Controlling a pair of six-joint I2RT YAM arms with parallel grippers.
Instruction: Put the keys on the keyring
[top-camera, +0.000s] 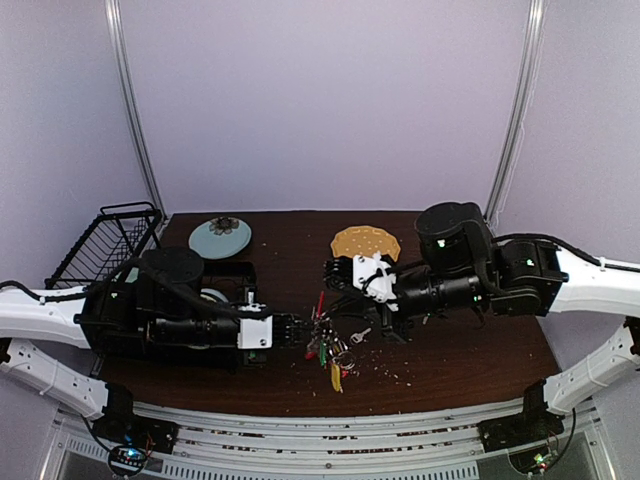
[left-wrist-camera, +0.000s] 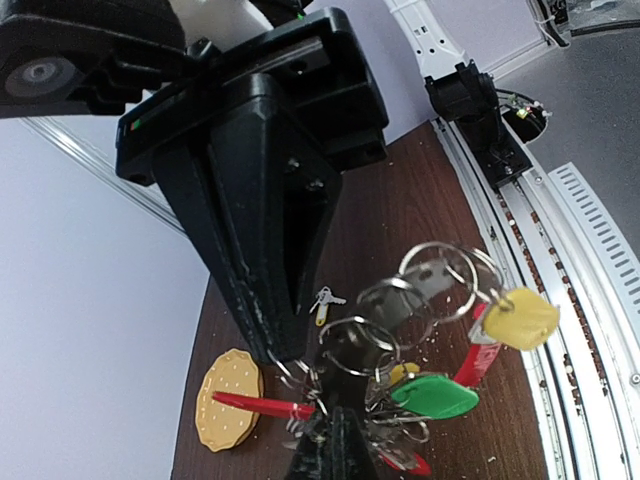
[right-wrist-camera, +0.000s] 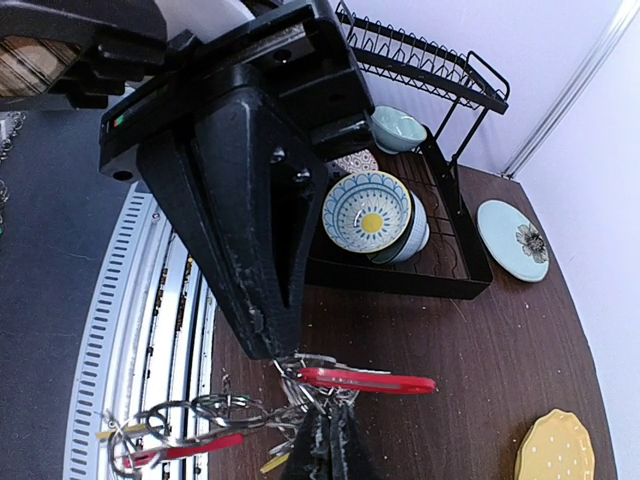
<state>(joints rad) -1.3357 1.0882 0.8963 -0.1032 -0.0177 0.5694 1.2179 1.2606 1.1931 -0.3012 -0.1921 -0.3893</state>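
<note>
The keyring is a bunch of silver rings with straight red tags and green and yellow tags, hanging between both grippers at the table's middle front. My left gripper is shut on its rings; in the left wrist view the rings, green tag and yellow tag dangle beside the fingers. My right gripper is shut on the ring cluster next to a red tag, with the rest of the chain trailing left. A loose silver key with a yellow tag lies on the table.
A yellow plate sits at back centre and a pale blue plate at back left. A black dish rack with patterned bowls stands at the far left. Crumbs are scattered on the dark wooden table.
</note>
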